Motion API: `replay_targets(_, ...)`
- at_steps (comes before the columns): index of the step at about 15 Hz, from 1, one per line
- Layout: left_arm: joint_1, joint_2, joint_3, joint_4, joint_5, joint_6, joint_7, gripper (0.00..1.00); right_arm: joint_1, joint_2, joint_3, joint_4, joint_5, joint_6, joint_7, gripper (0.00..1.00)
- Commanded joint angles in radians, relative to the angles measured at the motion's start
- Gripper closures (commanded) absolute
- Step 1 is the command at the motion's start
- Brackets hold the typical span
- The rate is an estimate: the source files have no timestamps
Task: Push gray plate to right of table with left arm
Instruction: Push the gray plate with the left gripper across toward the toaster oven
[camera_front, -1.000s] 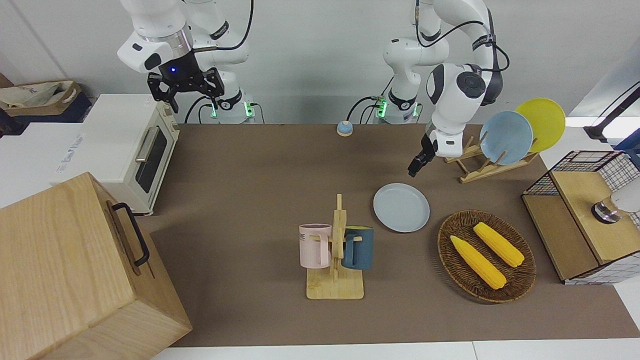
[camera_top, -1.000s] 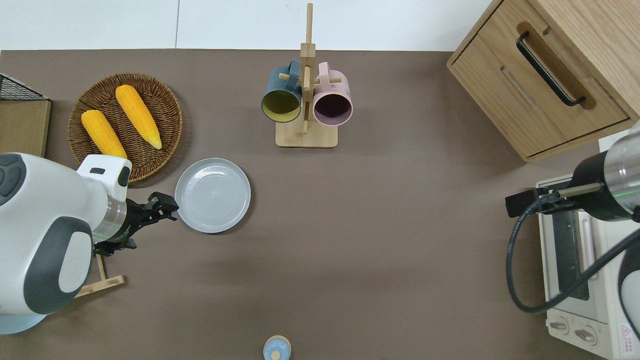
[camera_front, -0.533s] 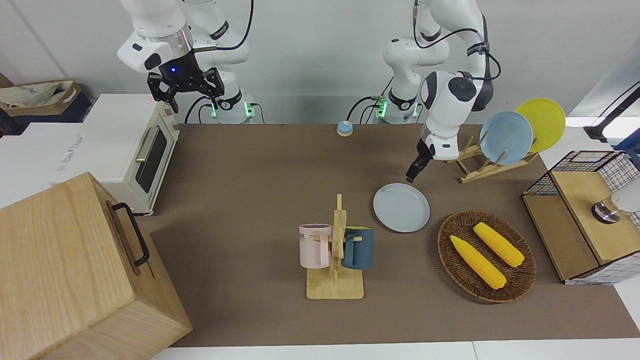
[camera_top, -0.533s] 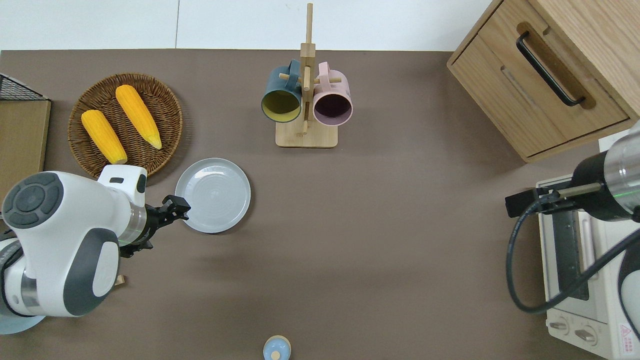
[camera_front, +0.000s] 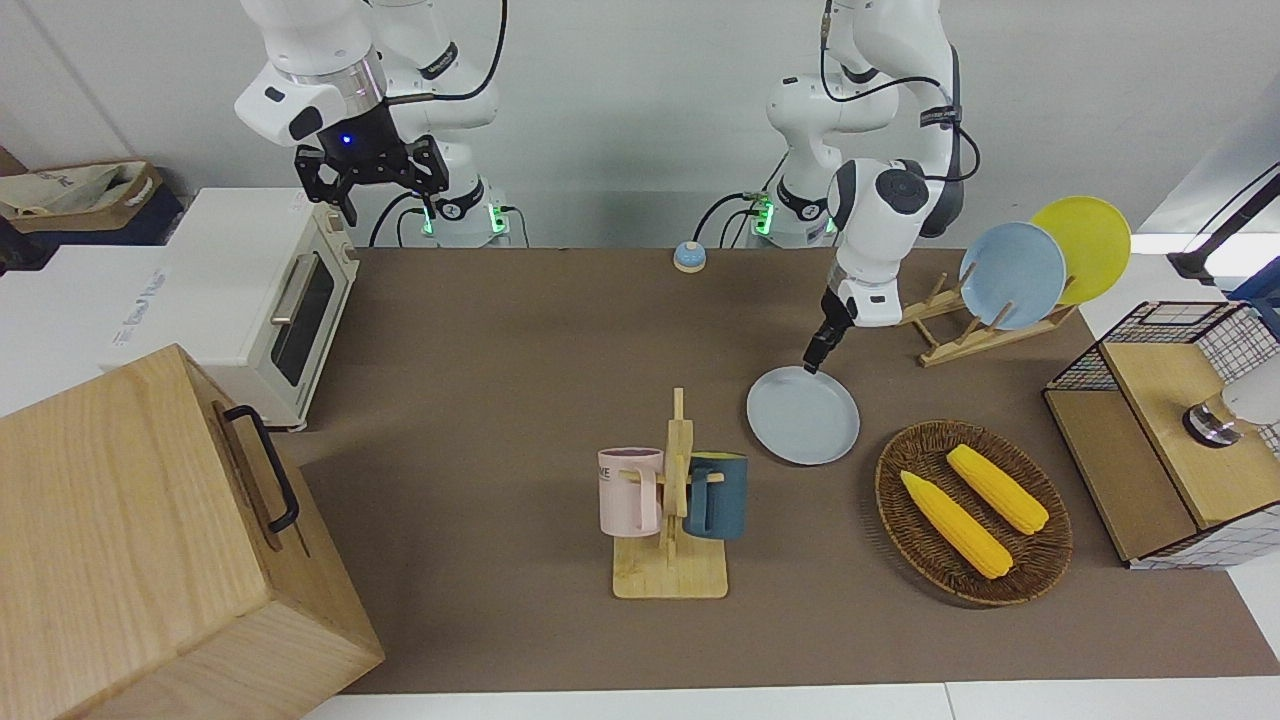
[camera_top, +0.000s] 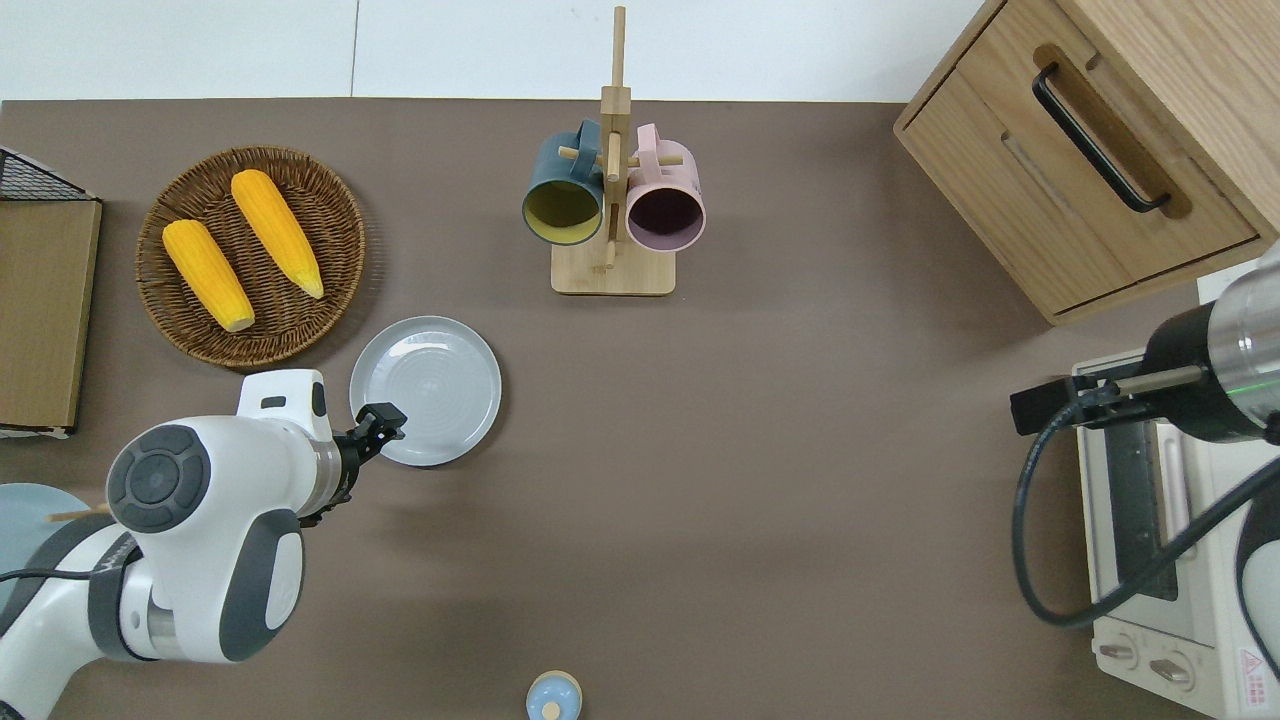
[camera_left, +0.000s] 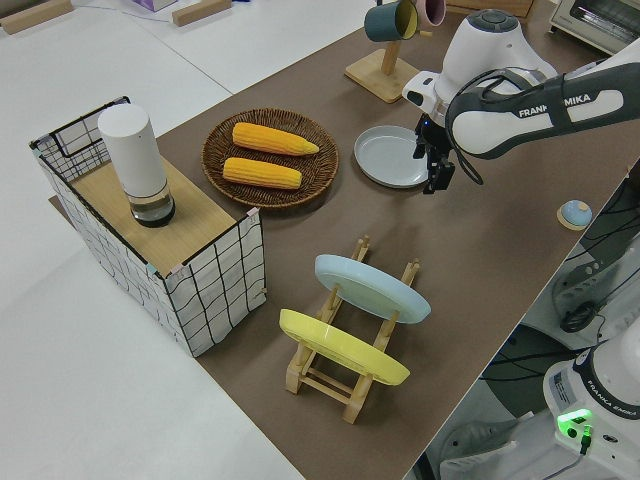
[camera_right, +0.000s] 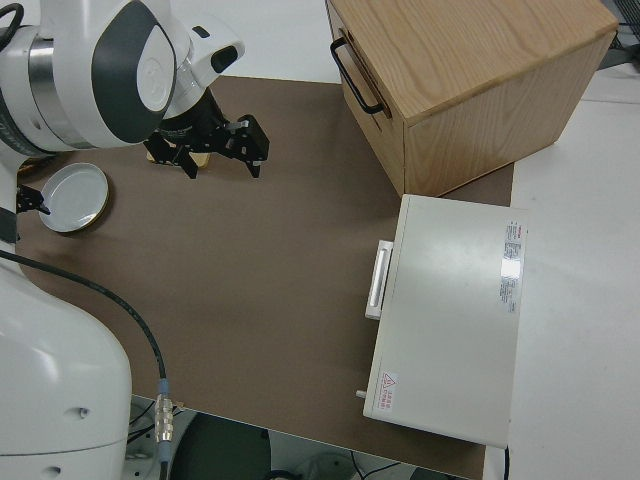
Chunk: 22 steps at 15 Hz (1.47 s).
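The gray plate (camera_front: 803, 415) (camera_top: 427, 390) (camera_left: 392, 155) lies flat on the brown table (camera_front: 500, 400), between the wicker basket and the mug rack. My left gripper (camera_front: 812, 358) (camera_top: 385, 418) (camera_left: 437, 180) is open, points down and is low over the plate's rim, on the side nearest the robots and toward the left arm's end. I cannot tell whether it touches the rim. It holds nothing. My right gripper (camera_front: 390, 205) (camera_right: 222, 160) is open, empty and parked.
A wicker basket (camera_top: 340, 200) with two corn cobs sits beside the plate. A mug rack (camera_top: 612, 270) holds a blue and a pink mug. A wooden rack holds an upright blue plate (camera_front: 1012, 275) and a yellow plate (camera_front: 1085, 245). A wooden cabinet (camera_top: 1100, 150), a toaster oven (camera_front: 270, 300).
My left arm has lowered its gripper almost straight down to the gray plate's rim. The plate has not moved. The right arm is still.
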Motion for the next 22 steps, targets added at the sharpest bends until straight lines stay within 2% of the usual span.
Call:
replay_targets(1, -0.019, 0.024, 0.006, -0.022, -0.001, 0.071, -0.036, 0.01, -0.020, -0.003, 0.013, 0.008, 0.010, -0.014, 0.001, 0.017)
replay_targets(5, -0.042, 0.074, 0.006, -0.022, 0.001, 0.155, -0.062, 0.01, -0.020, -0.003, 0.015, 0.008, 0.010, -0.014, 0.002, 0.017)
replay_targets(8, -0.041, 0.080, 0.007, -0.022, 0.044, 0.163, -0.067, 0.01, -0.020, -0.003, 0.013, 0.008, 0.010, -0.014, 0.001, 0.017)
replay_targets(12, -0.044, 0.099, 0.007, -0.022, 0.049, 0.171, -0.067, 0.01, -0.020, -0.003, 0.015, 0.008, 0.010, -0.014, 0.001, 0.017)
replay_targets(13, -0.044, 0.103, 0.007, -0.022, 0.049, 0.172, -0.067, 0.07, -0.020, -0.003, 0.013, 0.008, 0.010, -0.014, 0.001, 0.017)
replay_targets(15, -0.044, 0.105, 0.007, -0.022, 0.049, 0.174, -0.067, 0.43, -0.020, -0.003, 0.013, 0.008, 0.010, -0.014, 0.002, 0.017)
replay_targets(17, -0.044, 0.105, 0.007, -0.022, 0.049, 0.174, -0.067, 0.92, -0.020, -0.003, 0.015, 0.008, 0.010, -0.014, 0.001, 0.017)
replay_targets(18, -0.044, 0.105, 0.007, -0.022, 0.049, 0.174, -0.067, 1.00, -0.020, -0.003, 0.013, 0.008, 0.010, -0.014, 0.002, 0.017)
replay_targets(22, -0.045, 0.117, 0.006, -0.022, 0.076, 0.174, -0.067, 1.00, -0.020, -0.003, 0.015, 0.008, 0.010, -0.014, 0.001, 0.017)
